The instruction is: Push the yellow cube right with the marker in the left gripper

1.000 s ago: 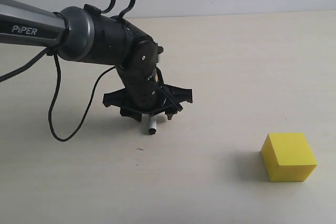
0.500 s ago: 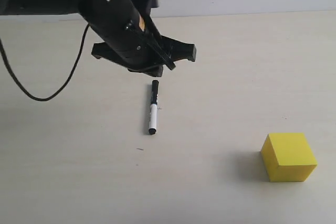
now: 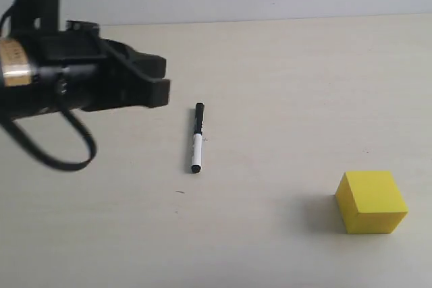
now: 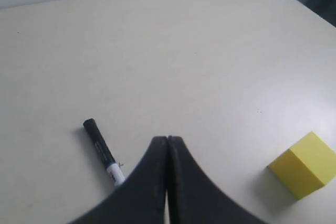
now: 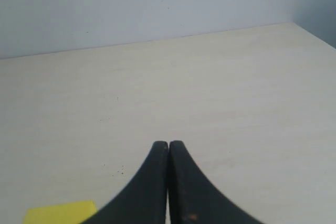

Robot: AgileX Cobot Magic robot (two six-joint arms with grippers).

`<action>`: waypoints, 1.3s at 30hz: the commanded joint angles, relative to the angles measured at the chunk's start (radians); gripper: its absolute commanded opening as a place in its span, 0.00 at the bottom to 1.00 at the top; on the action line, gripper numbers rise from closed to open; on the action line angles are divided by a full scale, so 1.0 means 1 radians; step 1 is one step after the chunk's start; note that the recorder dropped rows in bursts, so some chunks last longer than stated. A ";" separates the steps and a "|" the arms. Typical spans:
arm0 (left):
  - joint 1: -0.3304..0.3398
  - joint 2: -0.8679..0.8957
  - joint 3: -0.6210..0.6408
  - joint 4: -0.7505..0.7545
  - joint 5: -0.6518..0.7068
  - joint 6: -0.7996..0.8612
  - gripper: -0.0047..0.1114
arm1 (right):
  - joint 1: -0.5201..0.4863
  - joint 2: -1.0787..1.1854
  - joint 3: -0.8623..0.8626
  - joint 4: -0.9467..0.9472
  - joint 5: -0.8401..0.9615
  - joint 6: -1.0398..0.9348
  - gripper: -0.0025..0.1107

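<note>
Nearest the exterior camera, at roughly 4 o'clock in that view: yellow cube [image 3: 372,202], resting on the table [image 3: 283,65], untouched. Farther back, near centre: marker [image 3: 197,137], flat on the surface, loose, long axis running 12-to-6, black cap at the far end. Farther still, at 9 o'clock: left gripper [image 3: 159,83], raised, fingers pressed together on nothing, tips aimed toward 3 o'clock. From that gripper, marker just off toward 4 o'clock and lower; cube well beyond, same general bearing. Left arm clearly the nearer to the marker. Right gripper [image 5: 168,145] likewise closed and empty. Likely requirement: pen regrasped before any push.
</note>
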 commanded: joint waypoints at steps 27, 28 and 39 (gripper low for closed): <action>0.164 -0.335 0.127 0.004 0.072 -0.002 0.04 | -0.005 -0.005 0.005 -0.001 -0.008 -0.005 0.02; 0.201 -0.368 0.127 0.004 0.108 -0.011 0.04 | -0.005 -0.005 0.005 -0.001 -0.008 -0.005 0.02; 0.646 -0.853 0.127 0.004 0.433 0.013 0.04 | -0.005 -0.005 0.005 -0.001 -0.008 -0.005 0.02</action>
